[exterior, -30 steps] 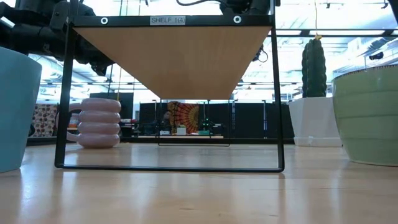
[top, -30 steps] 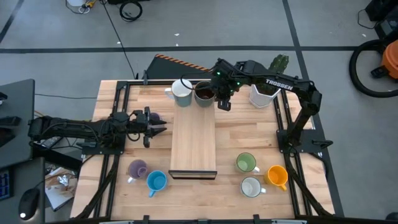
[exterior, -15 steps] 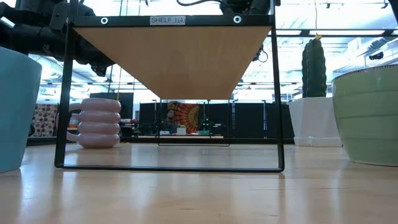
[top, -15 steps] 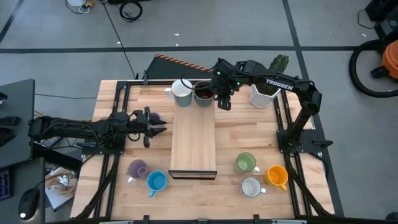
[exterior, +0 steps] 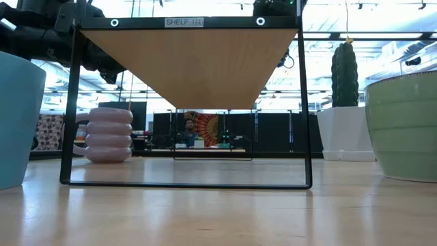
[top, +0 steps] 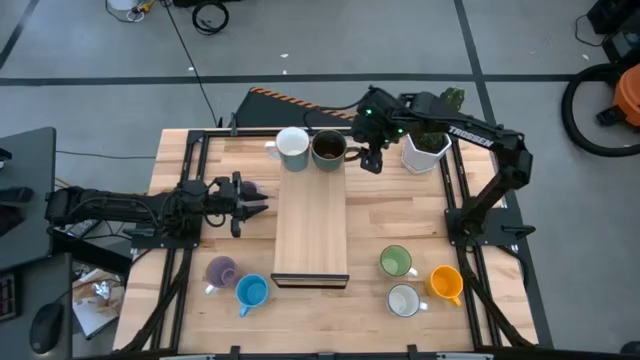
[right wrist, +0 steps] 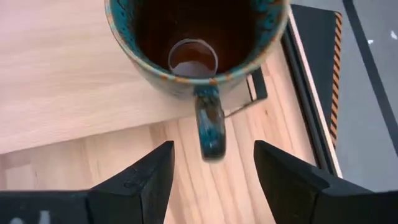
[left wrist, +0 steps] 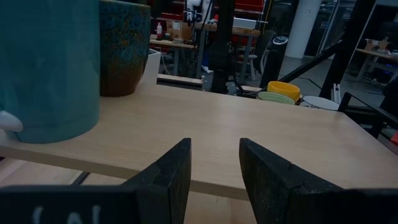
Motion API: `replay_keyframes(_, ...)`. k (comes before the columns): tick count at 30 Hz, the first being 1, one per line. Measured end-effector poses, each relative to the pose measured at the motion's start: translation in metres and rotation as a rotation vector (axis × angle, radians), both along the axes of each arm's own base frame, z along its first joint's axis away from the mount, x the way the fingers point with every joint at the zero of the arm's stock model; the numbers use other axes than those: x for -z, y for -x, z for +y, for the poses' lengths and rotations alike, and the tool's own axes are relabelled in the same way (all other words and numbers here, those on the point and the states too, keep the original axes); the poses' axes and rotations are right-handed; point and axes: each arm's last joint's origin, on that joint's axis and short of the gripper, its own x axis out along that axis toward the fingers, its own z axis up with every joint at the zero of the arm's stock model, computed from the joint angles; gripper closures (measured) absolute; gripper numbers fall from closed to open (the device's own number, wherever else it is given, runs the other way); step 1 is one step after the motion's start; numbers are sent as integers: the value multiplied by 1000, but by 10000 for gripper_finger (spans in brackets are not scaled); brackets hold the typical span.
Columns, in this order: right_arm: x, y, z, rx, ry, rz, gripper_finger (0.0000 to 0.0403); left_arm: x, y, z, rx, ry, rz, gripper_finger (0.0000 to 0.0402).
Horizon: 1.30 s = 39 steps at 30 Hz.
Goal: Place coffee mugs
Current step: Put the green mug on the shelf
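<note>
A dark brown mug (top: 328, 150) and a white mug (top: 292, 148) stand upright on the far end of the raised wooden shelf (top: 312, 235). My right gripper (top: 372, 160) hangs open just right of the brown mug. In the right wrist view the mug's handle (right wrist: 210, 127) points into the gap between the fingers and touches neither. My left gripper (top: 252, 205) waits open at the shelf's left side, level with its top, beside a lilac mug (top: 246, 189). On the table stand a second lilac mug (top: 220, 270) and blue (top: 251, 291), green (top: 395, 262), orange (top: 445, 283) and white (top: 403, 301) mugs.
A white pot with a cactus (top: 425, 150) stands at the far right, close behind my right arm. The shelf's black frame (exterior: 304, 102) lifts the board well above the table. The green, orange and white mugs stand between the shelf and the table's right rail.
My right gripper has opened and let go of the brown mug's handle, then drawn back toward the table's right edge. The brown mug stays upright on the shelf's far end.
</note>
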Motion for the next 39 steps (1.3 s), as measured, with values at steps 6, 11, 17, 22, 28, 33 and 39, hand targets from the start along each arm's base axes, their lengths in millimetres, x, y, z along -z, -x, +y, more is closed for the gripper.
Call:
replay_keyframes(6,-4,12,20,43,-53,68,176,1,0,0,1,8,5,260)
replay_keyframes(11,-4,13,45,23,-82,120,176,3,0,0,1,12,28,260)
replay_keyframes(17,-2,11,78,18,-47,175,176,3,0,0,0,14,35,260)
replay_keyframes(22,-6,17,104,33,7,193,176,3,0,0,0,12,35,260)
replay_keyframes(28,-7,28,130,60,1,168,176,3,0,0,1,12,34,260)
replay_keyframes(33,22,35,147,76,-78,224,176,3,0,0,1,-7,30,260)
replay_keyframes(39,66,47,173,79,-226,338,176,1,0,0,2,-66,18,260)
